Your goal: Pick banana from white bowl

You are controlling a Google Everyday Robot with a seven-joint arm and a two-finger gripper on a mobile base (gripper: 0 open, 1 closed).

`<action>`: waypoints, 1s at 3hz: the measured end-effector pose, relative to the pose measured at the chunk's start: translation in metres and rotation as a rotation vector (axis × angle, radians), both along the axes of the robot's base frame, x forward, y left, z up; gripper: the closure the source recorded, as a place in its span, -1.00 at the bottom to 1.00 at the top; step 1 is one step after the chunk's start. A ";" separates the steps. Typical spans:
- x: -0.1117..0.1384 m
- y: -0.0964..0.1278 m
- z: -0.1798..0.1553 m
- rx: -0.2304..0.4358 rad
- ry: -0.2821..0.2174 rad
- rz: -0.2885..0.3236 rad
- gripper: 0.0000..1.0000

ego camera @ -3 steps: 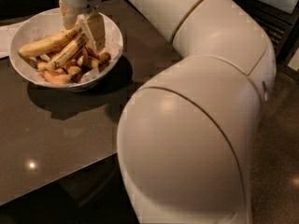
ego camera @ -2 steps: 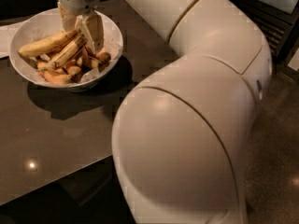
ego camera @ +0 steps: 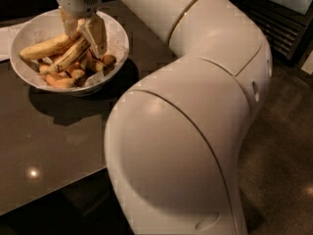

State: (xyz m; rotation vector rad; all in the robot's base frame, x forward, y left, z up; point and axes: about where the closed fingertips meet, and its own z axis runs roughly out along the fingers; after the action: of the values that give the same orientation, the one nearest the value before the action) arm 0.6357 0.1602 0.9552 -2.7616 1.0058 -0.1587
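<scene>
Camera view: a long, slim pale-yellow banana with brown streaks lies slantwise atop short stubby orange-yellow bananas in the wide, round, glossy white bowl on the dark polished worktop. Since a second ago the white arm's big elbow has swung slightly leftward; the fruit is unmoved. The gripper reaches down into the bowl, jaws apart, straddling the banana's upper end without clamping it.
</scene>
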 end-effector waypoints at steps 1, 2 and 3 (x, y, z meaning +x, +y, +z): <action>0.002 -0.001 -0.009 -0.016 0.014 0.003 -0.30; 0.005 -0.004 -0.019 -0.031 0.032 -0.002 -0.30; 0.008 -0.005 -0.028 -0.045 0.045 -0.004 -0.32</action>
State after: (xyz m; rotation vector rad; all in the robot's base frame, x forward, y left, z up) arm 0.6437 0.1550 0.9273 -2.8159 1.0309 -0.1220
